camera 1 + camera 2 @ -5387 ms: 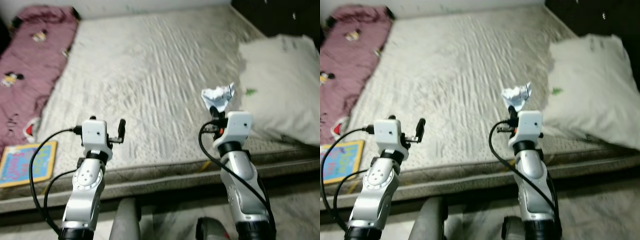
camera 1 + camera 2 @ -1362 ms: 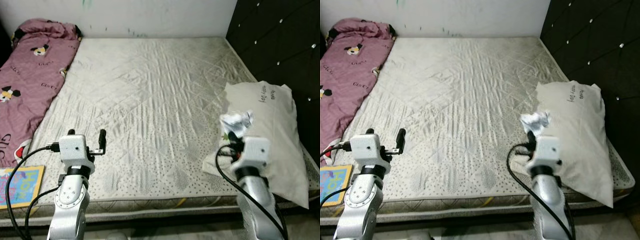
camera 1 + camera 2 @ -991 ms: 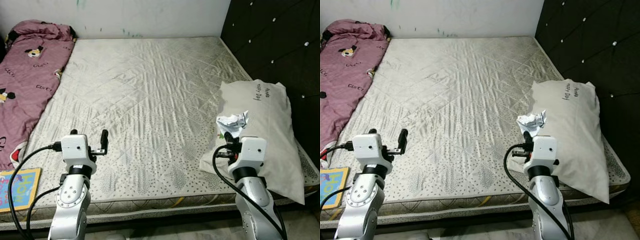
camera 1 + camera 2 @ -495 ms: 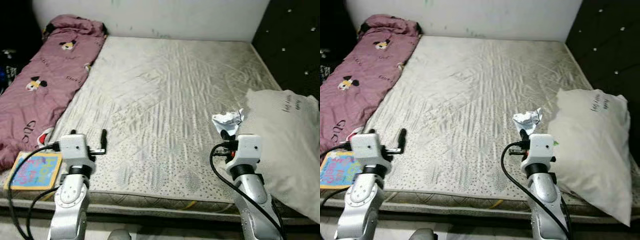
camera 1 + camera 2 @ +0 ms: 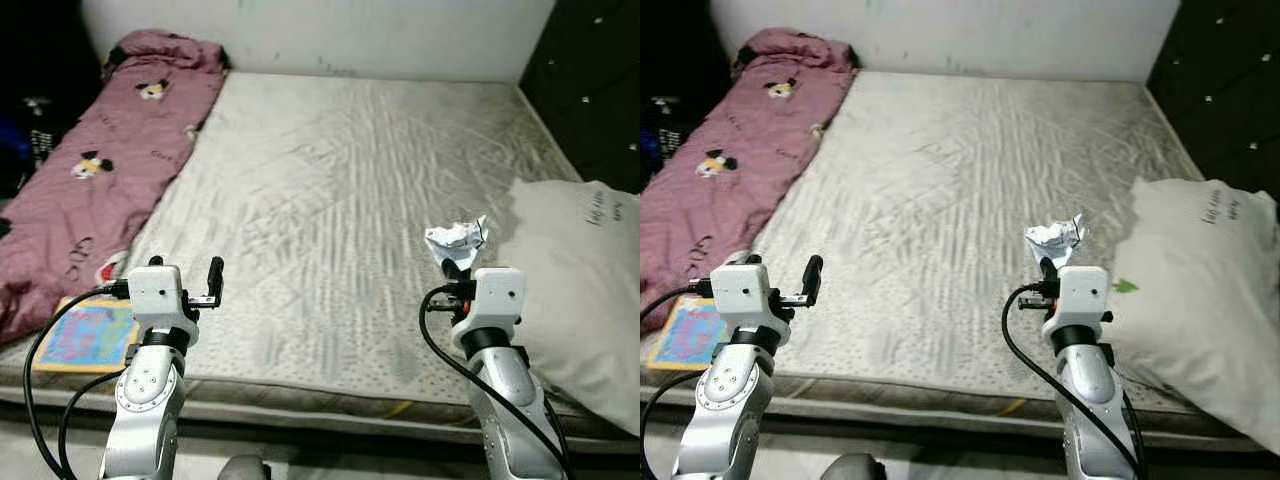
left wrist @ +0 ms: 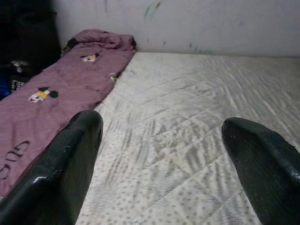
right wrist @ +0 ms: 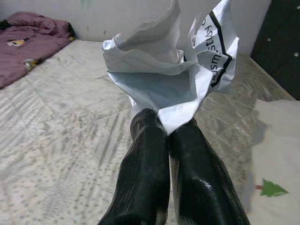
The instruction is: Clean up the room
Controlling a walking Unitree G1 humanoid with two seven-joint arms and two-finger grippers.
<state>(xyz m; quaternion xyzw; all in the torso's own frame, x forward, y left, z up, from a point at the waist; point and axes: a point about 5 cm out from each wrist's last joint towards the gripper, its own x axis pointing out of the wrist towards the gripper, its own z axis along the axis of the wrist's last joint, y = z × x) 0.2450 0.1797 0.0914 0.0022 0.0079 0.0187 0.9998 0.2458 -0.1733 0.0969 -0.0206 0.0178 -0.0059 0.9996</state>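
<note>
From the head camera, the right gripper [image 5: 452, 268] is raised over the near right part of the mattress [image 5: 350, 180], clenched on a crumpled paper [image 5: 456, 236] that sticks up above its tips. A white pillow [image 5: 580, 280] lies just right of it. The left gripper [image 5: 213, 282] is raised over the near left edge of the mattress with nothing in it. A pink blanket [image 5: 100, 180] runs along the far left side, and a colourful book [image 5: 85, 335] rests at the near left corner.

In the left wrist view, the left fingers [image 6: 70, 164] stand wide apart — released, with only mattress between them.

In the right wrist view, the right fingers [image 7: 145, 173] are pressed together on the lower edge of the paper [image 7: 173, 79]. The wad looks very light and springy — it likely crushes without harm, but a pinch on one thin fold could slip, so a bite deeper into the bulk would probably carry it more surely.
</note>
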